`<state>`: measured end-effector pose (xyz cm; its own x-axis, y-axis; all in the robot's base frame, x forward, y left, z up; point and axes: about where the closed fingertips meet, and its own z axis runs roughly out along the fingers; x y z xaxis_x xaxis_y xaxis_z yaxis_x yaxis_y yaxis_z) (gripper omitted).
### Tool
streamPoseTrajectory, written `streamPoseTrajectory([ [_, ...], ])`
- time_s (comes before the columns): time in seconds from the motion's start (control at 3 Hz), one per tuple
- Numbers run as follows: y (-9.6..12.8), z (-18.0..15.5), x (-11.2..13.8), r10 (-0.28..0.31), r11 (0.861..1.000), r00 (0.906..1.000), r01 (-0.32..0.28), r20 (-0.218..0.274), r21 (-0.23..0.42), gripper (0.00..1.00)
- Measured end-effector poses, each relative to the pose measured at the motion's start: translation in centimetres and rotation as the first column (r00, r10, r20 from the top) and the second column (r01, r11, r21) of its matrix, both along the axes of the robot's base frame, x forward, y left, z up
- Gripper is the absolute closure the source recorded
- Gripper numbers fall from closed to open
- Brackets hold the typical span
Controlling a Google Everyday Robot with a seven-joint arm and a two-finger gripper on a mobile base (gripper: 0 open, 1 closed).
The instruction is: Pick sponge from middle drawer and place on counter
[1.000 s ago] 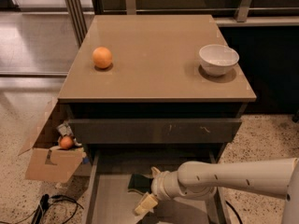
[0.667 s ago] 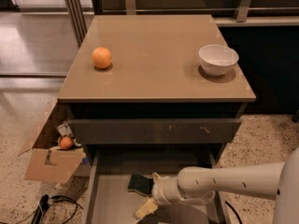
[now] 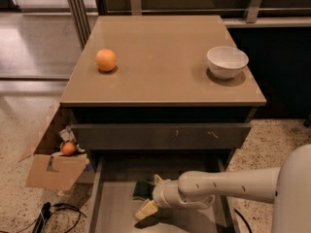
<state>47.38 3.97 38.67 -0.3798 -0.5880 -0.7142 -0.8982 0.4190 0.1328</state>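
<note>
So the white arm's tool is down in the pulled-out shallow dark grey middle drawer, its pale fingers spread apart. The small dark green sponge lies on the drawer floor between them. Can't tell if they touch it. Glossy tan surface above holds a round orange fruit and a white bowl.

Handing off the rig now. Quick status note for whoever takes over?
Gripper: open, low inside the middle drawer, straddling the sponge; grasp not yet closed.
Sponge: lying on the drawer floor, near the back.
Counter: holds an orange and a white bowl.
Done: drawer open, arm reached in.
Left: close on sponge, lift, place on counter.
</note>
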Motion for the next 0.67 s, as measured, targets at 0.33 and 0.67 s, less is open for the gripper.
streamPoseTrajectory([
  [0.33, 0.5, -0.6, 0.6, -0.009, 1.000, 0.9999, 0.009, 0.014, -0.004, 0.00],
  [0.67, -0.2, -2.7, 0.1, -0.035, 0.999, 0.9994, 0.035, 0.002, -0.024, 0.00],
])
